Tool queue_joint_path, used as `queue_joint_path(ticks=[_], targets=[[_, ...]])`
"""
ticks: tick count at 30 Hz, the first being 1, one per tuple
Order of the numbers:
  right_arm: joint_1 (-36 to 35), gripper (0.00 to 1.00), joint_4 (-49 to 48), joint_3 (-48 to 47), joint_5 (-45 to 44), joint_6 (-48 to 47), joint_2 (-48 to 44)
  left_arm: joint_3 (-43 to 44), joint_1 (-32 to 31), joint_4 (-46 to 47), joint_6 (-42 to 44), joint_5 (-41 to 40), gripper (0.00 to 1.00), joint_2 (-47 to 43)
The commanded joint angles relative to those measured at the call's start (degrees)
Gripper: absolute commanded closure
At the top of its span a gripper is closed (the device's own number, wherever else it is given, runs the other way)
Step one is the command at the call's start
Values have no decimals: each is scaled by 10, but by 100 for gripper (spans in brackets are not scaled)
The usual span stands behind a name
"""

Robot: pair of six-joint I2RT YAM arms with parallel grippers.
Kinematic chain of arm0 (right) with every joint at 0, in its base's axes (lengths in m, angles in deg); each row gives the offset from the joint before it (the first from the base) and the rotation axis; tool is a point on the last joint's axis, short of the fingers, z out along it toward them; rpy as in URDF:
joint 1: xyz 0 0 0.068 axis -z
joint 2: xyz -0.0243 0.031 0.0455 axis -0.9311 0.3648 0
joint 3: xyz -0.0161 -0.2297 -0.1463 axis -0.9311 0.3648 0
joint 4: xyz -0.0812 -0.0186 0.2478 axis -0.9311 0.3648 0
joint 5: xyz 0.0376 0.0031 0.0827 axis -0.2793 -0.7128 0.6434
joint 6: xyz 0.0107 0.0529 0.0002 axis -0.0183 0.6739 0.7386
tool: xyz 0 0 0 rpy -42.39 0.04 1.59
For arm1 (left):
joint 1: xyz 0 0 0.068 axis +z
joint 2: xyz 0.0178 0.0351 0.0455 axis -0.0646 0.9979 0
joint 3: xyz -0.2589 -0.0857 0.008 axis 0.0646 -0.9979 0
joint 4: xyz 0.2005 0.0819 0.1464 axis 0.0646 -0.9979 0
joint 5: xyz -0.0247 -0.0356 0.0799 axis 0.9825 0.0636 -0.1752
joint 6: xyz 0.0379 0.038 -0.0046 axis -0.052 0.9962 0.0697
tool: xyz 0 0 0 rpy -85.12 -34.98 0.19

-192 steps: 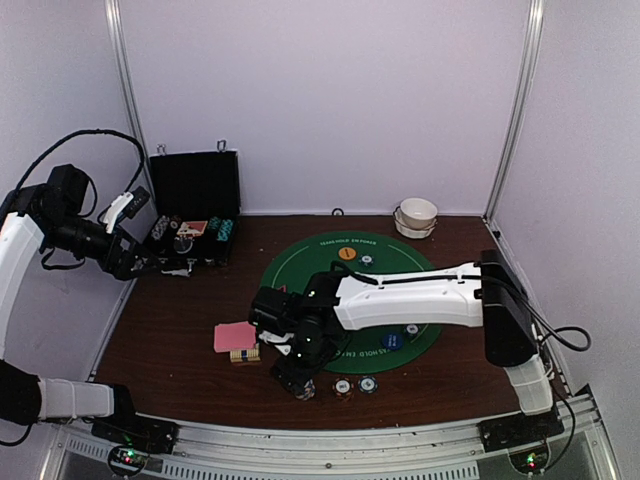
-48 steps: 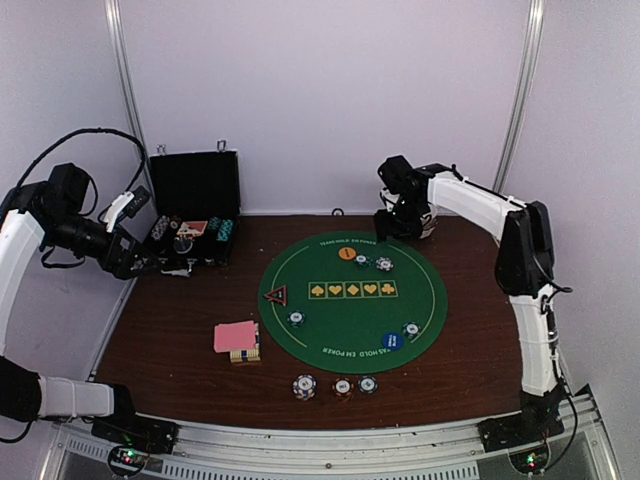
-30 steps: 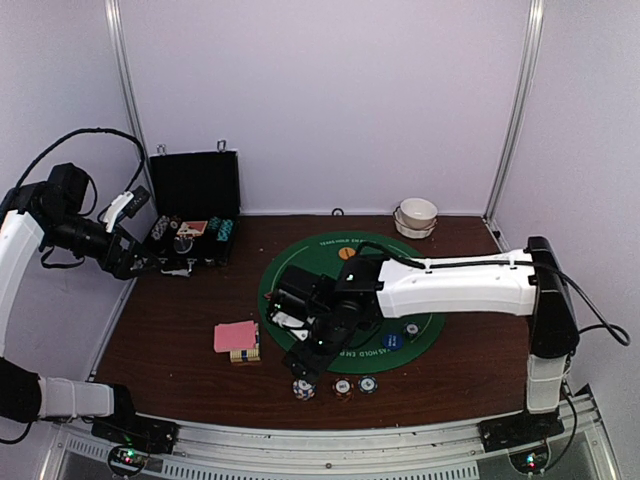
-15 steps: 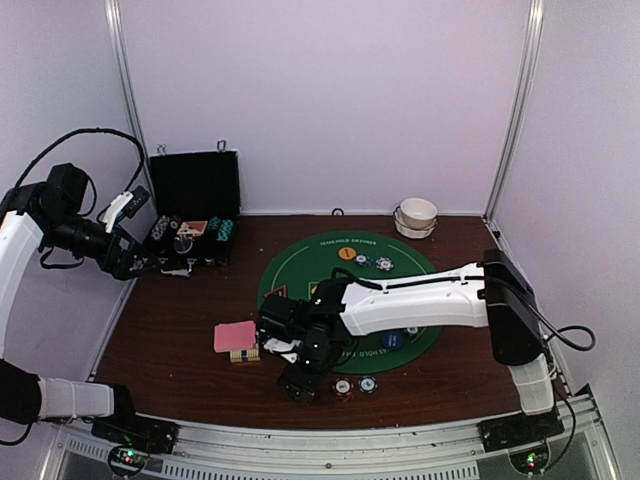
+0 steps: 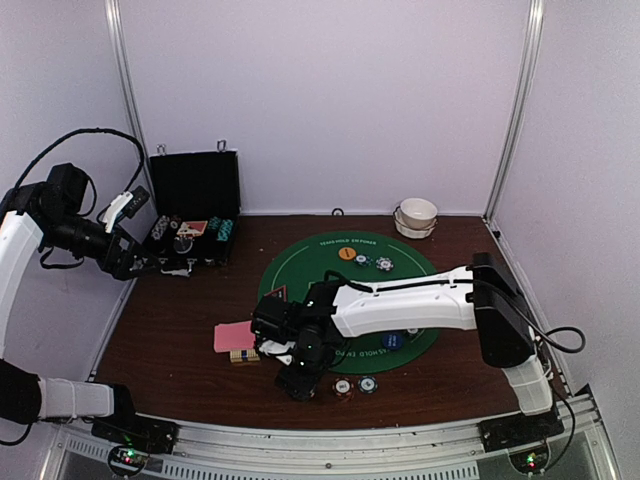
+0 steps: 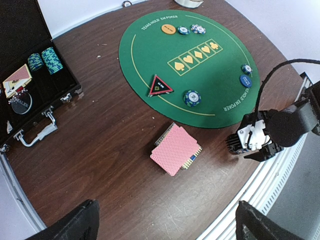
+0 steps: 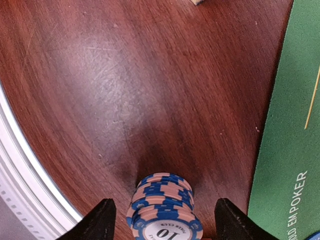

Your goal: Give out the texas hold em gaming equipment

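The right arm (image 5: 400,303) is a long white tube with black joints. A thin black cable (image 5: 420,283) runs along its top. The left arm (image 5: 14,262), at the left edge, is white and black too, with a looping black cable (image 5: 90,135) above it. The base (image 5: 140,432) at the lower left is black with a tiny green light. The right gripper (image 7: 164,202) has two flat black fingers (image 7: 97,222).

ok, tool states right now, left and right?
Left tool: open, empty.
Right tool: open, astride the pink-and-blue chip stack, gaps on both sides, not gripping it yet.
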Motion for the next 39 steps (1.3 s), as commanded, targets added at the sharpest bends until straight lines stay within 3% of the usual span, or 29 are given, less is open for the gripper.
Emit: queue_joint_path(ticks=[1,13,24,26,31,39], targets=[[0,32,9,-19,-6,-6,4,5,4,-5,10,1,2,-9],[1,46,16,-23,-7,-6,-5,2,4,-5,10,2,2,-12],[1,65,33,-43,-4,-8,-8,-2,4,-5,12,2,2,-14],[1,63,36,-44,-4,-8,-6,-3,4,-5,12,2,2,-15],[1,44,44,-43,2,-9,4,-4,4,-5,14,1,2,-16],[1,43,43,-38,3,-13,7,-5,4,-5,14,2,2,-16]])
